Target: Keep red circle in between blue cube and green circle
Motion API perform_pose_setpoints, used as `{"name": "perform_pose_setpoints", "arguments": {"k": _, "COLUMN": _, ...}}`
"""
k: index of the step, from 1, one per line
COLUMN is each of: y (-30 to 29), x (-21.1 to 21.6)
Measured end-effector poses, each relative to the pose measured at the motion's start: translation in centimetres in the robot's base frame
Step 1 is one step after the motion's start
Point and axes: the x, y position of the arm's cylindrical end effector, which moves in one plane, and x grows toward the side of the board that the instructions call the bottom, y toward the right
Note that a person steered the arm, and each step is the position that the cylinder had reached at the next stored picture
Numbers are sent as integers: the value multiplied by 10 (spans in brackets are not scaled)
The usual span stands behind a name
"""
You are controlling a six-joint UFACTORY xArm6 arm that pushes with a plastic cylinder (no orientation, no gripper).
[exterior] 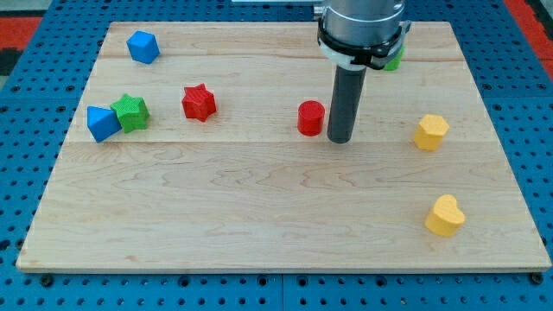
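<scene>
While the pale wooden board is lying flat on a blue pegboard surface, its grain is running along the view's width and two faint seams are showing between its planks. Standing near the board's middle is the red circle, a short smooth plastic cylinder. My tip, the lower end of a straight dark matte rod, is resting just beside it on the view's right; whether the two are touching is hard to tell. Having no jaws, the rod is holding nothing.

At the view's upper left the blue cube, a faceted plastic block, is sitting alone. Toward the view's left edge a blue angular block is touching a green star-shaped block, with a red star-shaped block a little to their right.

Behind the arm's grey metal housing a green block is peeking out, mostly hidden, so its shape is not showing. On the view's right a yellow many-sided block is sitting above a yellow heart-shaped block.
</scene>
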Motion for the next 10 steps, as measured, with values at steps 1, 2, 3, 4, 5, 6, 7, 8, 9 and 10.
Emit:
{"name": "perform_pose_setpoints", "arguments": {"k": 1, "y": -27, "x": -34}}
{"name": "perform_pose_setpoints", "arguments": {"k": 2, "y": 4, "x": -10}}
{"name": "perform_pose_setpoints", "arguments": {"k": 3, "y": -53, "x": -14}}
{"name": "perform_pose_setpoints", "arguments": {"k": 4, "y": -86, "x": -34}}
{"name": "perform_pose_setpoints", "arguments": {"k": 5, "y": -101, "x": -76}}
{"name": "perform_pose_setpoints", "arguments": {"k": 6, "y": -125, "x": -116}}
{"name": "perform_pose_setpoints", "arguments": {"k": 7, "y": -114, "x": -130}}
{"name": "perform_pose_setpoints", "arguments": {"k": 8, "y": -82, "x": -118}}
{"name": "perform_pose_setpoints", "arguments": {"k": 9, "y": -88, "x": -142}}
{"name": "perform_pose_setpoints", "arguments": {"k": 10, "y": -97, "x": -154}}
